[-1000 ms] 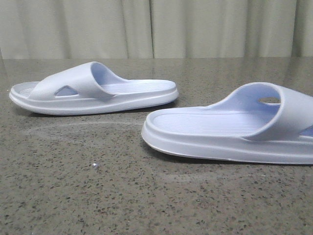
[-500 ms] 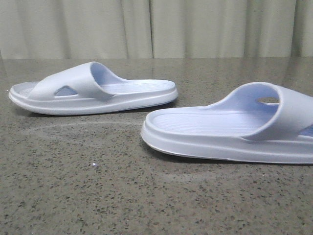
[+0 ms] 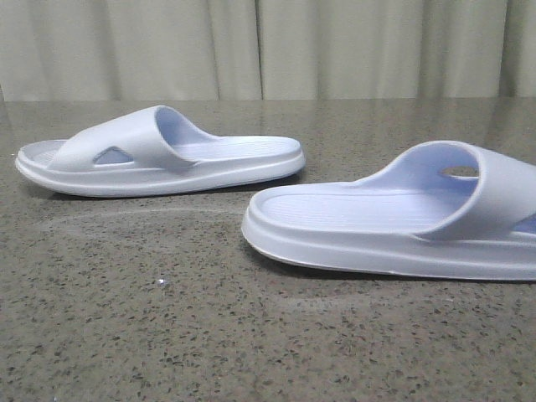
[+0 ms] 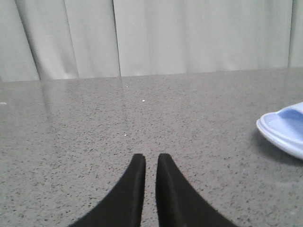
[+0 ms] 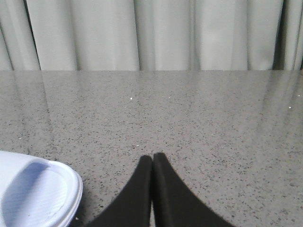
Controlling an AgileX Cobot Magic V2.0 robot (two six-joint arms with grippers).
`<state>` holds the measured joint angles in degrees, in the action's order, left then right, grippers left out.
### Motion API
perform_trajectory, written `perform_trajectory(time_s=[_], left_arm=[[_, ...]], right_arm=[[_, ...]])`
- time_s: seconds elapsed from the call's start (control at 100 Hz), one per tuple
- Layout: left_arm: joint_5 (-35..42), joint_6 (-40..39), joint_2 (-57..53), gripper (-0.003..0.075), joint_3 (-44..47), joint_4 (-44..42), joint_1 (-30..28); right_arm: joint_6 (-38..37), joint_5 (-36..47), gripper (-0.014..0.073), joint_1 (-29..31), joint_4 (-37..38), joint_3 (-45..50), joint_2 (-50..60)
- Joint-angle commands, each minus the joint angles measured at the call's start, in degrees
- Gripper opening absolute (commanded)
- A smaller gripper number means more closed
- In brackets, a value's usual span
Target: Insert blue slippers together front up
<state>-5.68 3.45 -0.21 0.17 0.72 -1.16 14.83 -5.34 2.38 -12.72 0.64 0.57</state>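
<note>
Two blue slippers lie sole-down and apart on the grey speckled table. One slipper (image 3: 159, 155) is at the far left, the other (image 3: 394, 222) is nearer at the right and cut off by the frame edge. Neither gripper shows in the front view. In the left wrist view my left gripper (image 4: 150, 158) is low over bare table, its black fingers almost together with a thin gap, holding nothing; one slipper's end (image 4: 286, 135) lies off to the side. In the right wrist view my right gripper (image 5: 152, 157) is shut and empty, beside a slipper's end (image 5: 33, 194).
The speckled stone table (image 3: 167, 335) runs back to a pale curtain (image 3: 335, 50) along its far edge. Nothing else stands on it in these views.
</note>
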Motion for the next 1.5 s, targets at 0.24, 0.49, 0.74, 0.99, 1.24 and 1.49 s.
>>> perform_trajectory(time_s=[0.24,0.49,0.74,0.99,1.24,1.49], left_arm=[[7.0,-0.4,-1.1,0.0015,0.5,21.5,0.0],[7.0,-0.4,-1.1,0.0015,-0.2,41.4,0.0],[-1.2,-0.4,6.4,0.0015,-9.3,31.9,0.0],[-14.6,-0.4,27.2,0.0015,-26.7,20.3,0.0],[-21.4,4.7,34.4,0.0017,-30.6,22.5,0.7],[-23.4,12.9,34.7,0.013,-30.7,30.8,0.7]], right_arm=[[0.0,5.8,-0.0078,-0.2,-16.9,1.2,0.3],[0.0,5.0,-0.0078,-0.2,-32.2,-0.3,0.3],[1.5,2.6,-0.0078,-0.1,-29.3,-9.3,-7.3],[1.5,-16.1,-0.0078,0.0,-22.1,-23.1,-30.9],[1.5,-24.3,-0.0069,0.0,-22.1,-27.0,-37.4],[1.6,-27.2,0.0201,0.0,-22.1,-27.0,-37.4]])
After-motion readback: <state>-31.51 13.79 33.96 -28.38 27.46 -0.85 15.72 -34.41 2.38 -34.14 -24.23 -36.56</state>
